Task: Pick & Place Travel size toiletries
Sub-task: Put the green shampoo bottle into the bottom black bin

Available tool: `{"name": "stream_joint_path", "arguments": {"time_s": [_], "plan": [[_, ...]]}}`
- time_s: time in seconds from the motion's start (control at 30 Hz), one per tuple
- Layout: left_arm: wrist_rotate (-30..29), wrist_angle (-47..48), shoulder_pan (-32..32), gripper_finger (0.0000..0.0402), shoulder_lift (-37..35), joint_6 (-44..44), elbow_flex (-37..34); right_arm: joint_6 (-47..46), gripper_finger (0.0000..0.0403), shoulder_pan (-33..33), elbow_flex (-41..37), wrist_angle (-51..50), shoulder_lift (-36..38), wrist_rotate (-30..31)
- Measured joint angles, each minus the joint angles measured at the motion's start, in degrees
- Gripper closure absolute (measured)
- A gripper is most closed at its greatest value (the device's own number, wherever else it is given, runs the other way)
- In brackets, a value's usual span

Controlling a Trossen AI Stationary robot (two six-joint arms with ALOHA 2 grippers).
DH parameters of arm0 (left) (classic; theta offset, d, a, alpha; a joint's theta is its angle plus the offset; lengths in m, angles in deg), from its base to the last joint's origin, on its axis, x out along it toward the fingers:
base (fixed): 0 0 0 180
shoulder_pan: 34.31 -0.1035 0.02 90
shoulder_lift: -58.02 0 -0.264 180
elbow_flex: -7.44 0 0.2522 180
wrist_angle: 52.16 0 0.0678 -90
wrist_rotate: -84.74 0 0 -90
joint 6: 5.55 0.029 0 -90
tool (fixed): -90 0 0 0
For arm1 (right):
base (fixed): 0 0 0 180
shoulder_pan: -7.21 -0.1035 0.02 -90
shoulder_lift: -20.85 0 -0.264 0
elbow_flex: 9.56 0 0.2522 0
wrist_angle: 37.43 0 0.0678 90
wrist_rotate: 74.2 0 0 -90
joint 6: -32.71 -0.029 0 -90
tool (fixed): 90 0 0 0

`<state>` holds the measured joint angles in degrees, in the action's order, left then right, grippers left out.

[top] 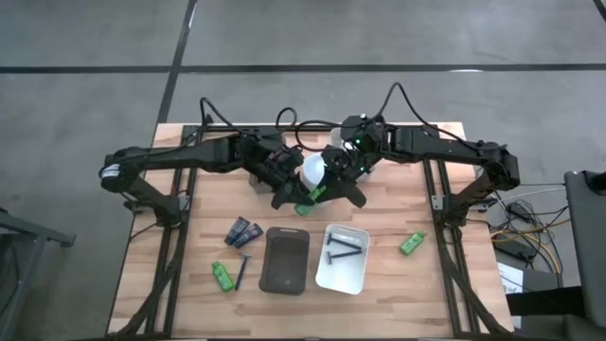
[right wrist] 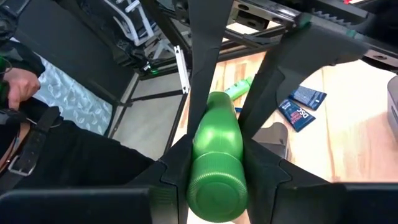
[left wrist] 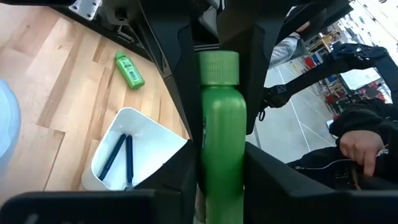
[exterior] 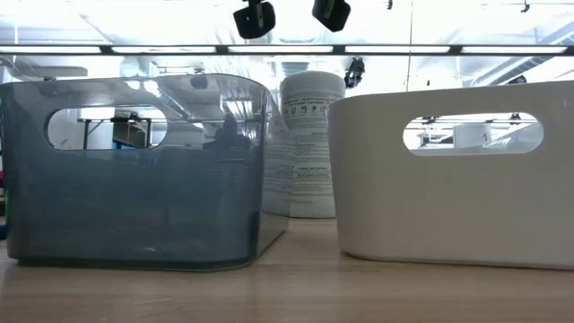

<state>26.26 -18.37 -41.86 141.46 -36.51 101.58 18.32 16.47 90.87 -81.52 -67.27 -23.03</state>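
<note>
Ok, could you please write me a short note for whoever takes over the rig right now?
Left gripper and right gripper: both meet mid-table above the wood, jaws of each against the same held green bottle, seemingly mid-handover.
Done: two slim dark razors lie in the white tray.
Left on the table: two navy tubes, a left green bottle with another slim dark item beside it, and a right green bottle.
The grey tray sits left of the white one.
</note>
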Motion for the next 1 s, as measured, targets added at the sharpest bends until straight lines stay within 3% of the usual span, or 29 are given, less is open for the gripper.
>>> {"name": "stream_joint_path", "arguments": {"time_s": [0.4, 0.67, 0.8, 0.9, 1.0], "plan": [[-2.9, 1.7, 0.2, 0.0310, -0.5, 5.4, 0.0, -0.8, 0.0237, 0.0, 0.0, 0.3, 0.0, 0.1], [-9.8, 4.0, 2.9, 0.0310, -2.9, 12.0, -0.1, 2.1, 0.0187, 0.2, -0.1, 0.5, 1.2, 0.4], [-14.7, 3.9, 3.7, 0.0310, -5.9, 13.2, -1.6, 3.2, 0.0172, 0.3, -1.1, 0.7, 3.0, 3.6], [-17.9, -0.6, 3.8, 0.0310, -8.7, 13.3, -4.8, 2.9, 0.0162, 0.3, -3.6, 3.7, 3.3, 4.6], [-20.0, -11.7, 3.8, 0.0310, -11.7, 11.5, -10.2, -0.6, 0.0152, 0.2, -7.2, 11.7, 3.3, 4.6]]}}
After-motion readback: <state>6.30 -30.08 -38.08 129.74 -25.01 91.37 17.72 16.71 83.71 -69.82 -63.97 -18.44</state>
